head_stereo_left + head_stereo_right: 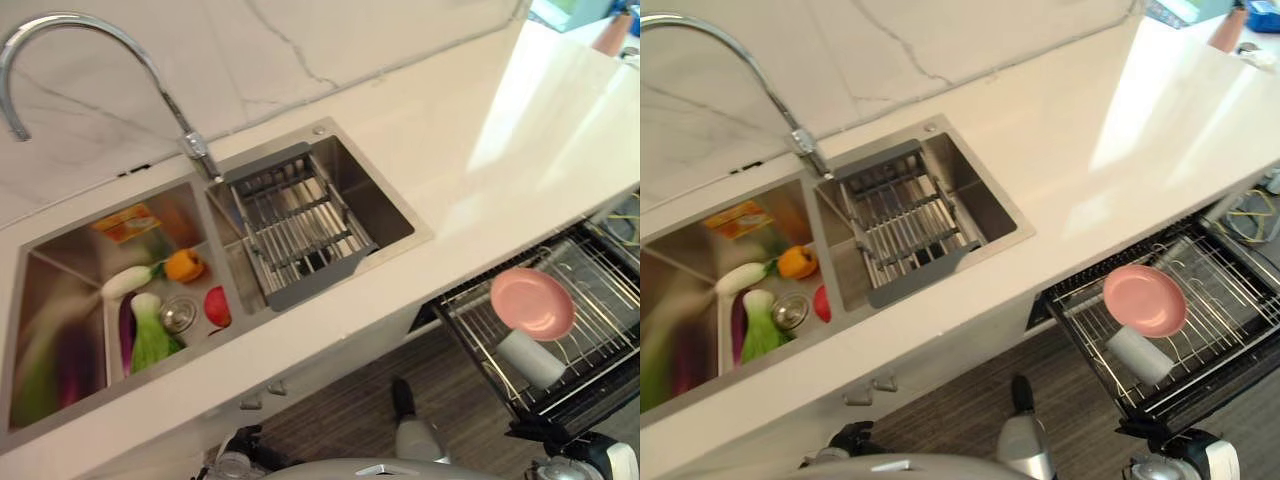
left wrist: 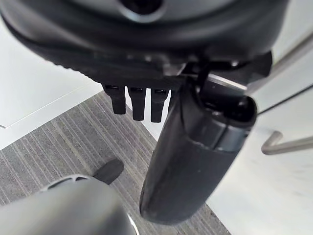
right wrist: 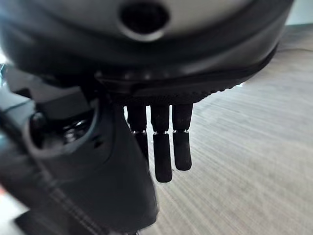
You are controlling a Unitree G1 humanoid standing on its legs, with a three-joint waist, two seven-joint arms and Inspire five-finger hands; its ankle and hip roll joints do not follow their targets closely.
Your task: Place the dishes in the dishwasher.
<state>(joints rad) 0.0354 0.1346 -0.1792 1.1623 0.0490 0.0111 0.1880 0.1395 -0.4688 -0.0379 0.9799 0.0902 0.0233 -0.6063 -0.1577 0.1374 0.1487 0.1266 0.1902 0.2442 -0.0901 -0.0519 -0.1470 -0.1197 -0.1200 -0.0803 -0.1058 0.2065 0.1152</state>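
Left eye view looks down on a pale stone counter (image 1: 480,130) that runs along a white marbled wall (image 1: 250,50) with thin grey veins. A steel double sink (image 1: 60,300) is set into the counter, and everything else is placed from it. A curved chrome tap (image 1: 90,40) rises from the back edge of the sink. The basin nearer the dishwasher holds a grey drying rack (image 1: 300,225) with steel bars. The far basin holds an orange pepper (image 1: 185,265), a white radish (image 1: 127,282), a green leafy vegetable (image 1: 150,335), a red fruit (image 1: 217,307) and a round metal strainer (image 1: 178,314).

Beside the sink and below the counter edge, the dishwasher rack (image 1: 600,300) is pulled out over a dark striped floor (image 1: 350,400). A pink plate (image 1: 532,303) lies on the rack's wires, and a white cup (image 1: 532,359) lies on its side just beside the plate, on the side toward the robot.

Below the sink's counter, the left hand (image 2: 137,105) hangs over the grey striped floor by white cabinet fronts (image 2: 39,83); its fingers (image 2: 138,104) are straight and relaxed and hold nothing. The right hand (image 3: 161,142) hangs over a pale wood-grain floor (image 3: 254,147), its fingers (image 3: 163,152) nearly closed.
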